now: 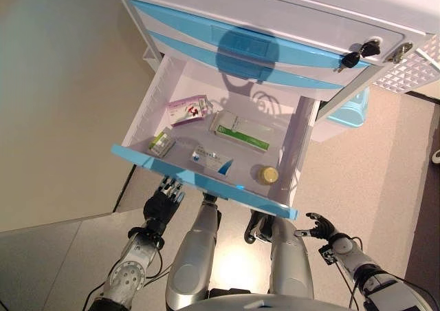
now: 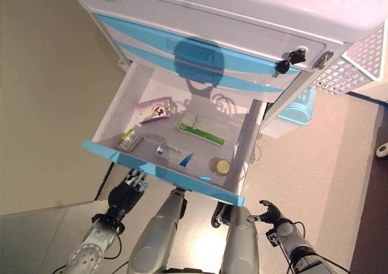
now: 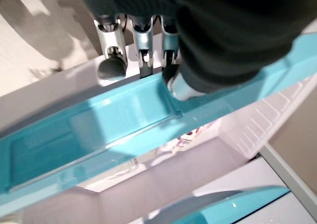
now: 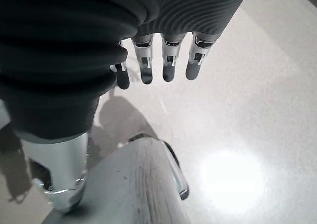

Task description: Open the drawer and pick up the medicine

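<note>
Inside open drawer (image 1: 155,108): medicine boxes (image 1: 238,131), bottle (image 1: 268,175).

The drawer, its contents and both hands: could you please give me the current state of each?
Drawer: pulled open.
Pink box: lying at the drawer's back left.
Green-striped box: lying flat mid-drawer.
Small green box: at the front left.
Blue-marked box: near the front wall.
Yellow-lidded jar: front right.
Left hand: mostly closed, below the drawer front.
Right hand: open, empty.

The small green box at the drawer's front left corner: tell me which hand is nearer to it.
Left. The left hand is just below the drawer front, almost under the small green box. The right hand hangs off past the drawer's far right corner, well away.
</note>
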Tool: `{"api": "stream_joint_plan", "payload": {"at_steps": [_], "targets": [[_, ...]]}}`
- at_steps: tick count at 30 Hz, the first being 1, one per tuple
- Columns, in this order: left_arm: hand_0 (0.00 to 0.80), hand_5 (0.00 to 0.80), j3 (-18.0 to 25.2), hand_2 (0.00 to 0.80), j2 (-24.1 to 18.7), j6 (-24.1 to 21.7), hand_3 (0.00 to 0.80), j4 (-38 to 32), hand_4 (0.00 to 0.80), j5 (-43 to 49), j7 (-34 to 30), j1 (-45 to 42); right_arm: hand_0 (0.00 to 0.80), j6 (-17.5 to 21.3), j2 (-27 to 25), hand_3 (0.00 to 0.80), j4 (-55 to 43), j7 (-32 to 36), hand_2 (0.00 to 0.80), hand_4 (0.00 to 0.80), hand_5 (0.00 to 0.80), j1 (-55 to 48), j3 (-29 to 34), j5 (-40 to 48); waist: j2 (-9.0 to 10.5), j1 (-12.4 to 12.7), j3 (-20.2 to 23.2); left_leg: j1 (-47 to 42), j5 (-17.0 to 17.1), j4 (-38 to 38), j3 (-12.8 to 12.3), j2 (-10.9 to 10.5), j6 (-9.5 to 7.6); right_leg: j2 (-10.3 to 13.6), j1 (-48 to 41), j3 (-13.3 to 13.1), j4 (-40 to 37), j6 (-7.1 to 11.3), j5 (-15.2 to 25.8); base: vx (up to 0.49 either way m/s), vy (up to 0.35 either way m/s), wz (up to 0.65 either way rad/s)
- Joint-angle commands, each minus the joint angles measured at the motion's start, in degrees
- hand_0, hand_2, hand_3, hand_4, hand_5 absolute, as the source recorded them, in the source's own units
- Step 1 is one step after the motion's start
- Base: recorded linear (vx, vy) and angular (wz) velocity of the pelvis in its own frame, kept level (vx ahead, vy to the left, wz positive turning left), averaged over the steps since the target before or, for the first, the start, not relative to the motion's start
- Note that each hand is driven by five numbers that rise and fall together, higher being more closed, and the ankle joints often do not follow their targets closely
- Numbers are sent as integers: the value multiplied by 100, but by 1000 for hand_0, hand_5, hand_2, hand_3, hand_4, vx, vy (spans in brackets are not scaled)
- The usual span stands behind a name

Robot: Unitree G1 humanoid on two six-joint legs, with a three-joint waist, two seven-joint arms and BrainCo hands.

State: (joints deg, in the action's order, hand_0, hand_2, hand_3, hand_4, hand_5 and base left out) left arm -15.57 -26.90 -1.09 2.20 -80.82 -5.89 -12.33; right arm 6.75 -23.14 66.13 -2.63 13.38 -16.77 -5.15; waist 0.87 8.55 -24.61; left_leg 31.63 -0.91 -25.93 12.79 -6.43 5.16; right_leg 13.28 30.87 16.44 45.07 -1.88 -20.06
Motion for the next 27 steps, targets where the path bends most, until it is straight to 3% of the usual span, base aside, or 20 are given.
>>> {"api": "stream_joint_plan", "payload": {"at_steps": [1,2,3,4,5,8,10,12,18,23,27], "targets": [[800,800,43,800,-82,34,800,-1534,800,-323,-988,-414,0,-78,-246,0,326,-125,0,0,0,-7,-280,-154,-330,-8,462,147,-398,-430,-171,-320,-669,43,23,-388,-685,555,1097,-48,38,2],[800,800,106,800,-54,81,800,-1386,800,-435,-945,-566,0,-89,-236,0,344,-152,0,0,0,2,-258,-151,-371,0,481,194,-212,-330,-174,-303,-684,46,69,-345,-770,512,1248,96,-17,4],[800,800,181,800,-40,80,800,-1194,800,-472,-873,-731,0,-98,-235,0,327,-171,0,0,0,-8,-261,-141,-361,7,468,107,-379,-370,-178,-303,-675,44,-2,-397,-714,567,1102,-40,30,4],[800,800,182,800,-40,81,800,-1196,800,-472,-875,-721,0,-99,-237,0,326,-173,0,0,0,0,-255,-141,-381,3,484,171,-204,-293,-174,-297,-683,45,46,-348,-799,518,1254,109,-25,3],[800,800,338,800,60,175,800,-739,800,-552,-763,-985,0,-109,-257,0,295,-223,0,0,0,-70,-194,-115,-393,15,465,74,-366,-327,-166,-289,-672,57,-19,-405,-723,575,1086,40,2,0],[800,800,478,800,146,157,800,-179,800,-431,-661,-1080,0,-119,-299,0,243,-271,0,0,0,-143,-95,-40,-414,15,464,41,-345,-251,-156,-287,-680,77,-46,-395,-743,584,1087,48,-4,2],[100,100,608,100,363,23,100,426,100,-245,-502,-1092,0,-121,-337,0,119,-344,0,0,0,-244,10,59,-409,-14,455,22,-323,-185,-167,-295,-687,103,-70,-389,-806,595,1114,39,19,6],[0,0,644,0,489,-119,0,728,0,-125,-313,-1049,0,-113,-324,0,-14,-409,0,0,0,-283,43,124,-388,-48,440,46,-305,-159,-190,-287,-692,108,-47,-379,-818,608,1127,11,11,2],[0,0,876,0,546,-572,0,1050,0,978,230,-1027,0,-87,-386,0,-343,-554,0,0,0,-429,133,281,-302,-148,355,94,-289,-125,-274,-227,-684,100,-52,-351,-969,630,1206,4,4,1],[0,0,980,0,480,-596,0,1091,0,1879,539,-1038,0,-85,-409,0,-457,-575,0,0,0,-491,125,377,-239,-183,319,167,-288,-138,-340,-187,-683,46,1,-368,-1038,639,1257,4,6,0],[0,0,1052,0,539,-416,0,2213,0,3274,803,-623,0,-97,-460,0,-494,-553,0,0,0,-452,88,488,-149,-222,291,234,-284,-98,-403,-139,-691,-1,80,-397,-1098,648,1307,5,30,-3]]}}
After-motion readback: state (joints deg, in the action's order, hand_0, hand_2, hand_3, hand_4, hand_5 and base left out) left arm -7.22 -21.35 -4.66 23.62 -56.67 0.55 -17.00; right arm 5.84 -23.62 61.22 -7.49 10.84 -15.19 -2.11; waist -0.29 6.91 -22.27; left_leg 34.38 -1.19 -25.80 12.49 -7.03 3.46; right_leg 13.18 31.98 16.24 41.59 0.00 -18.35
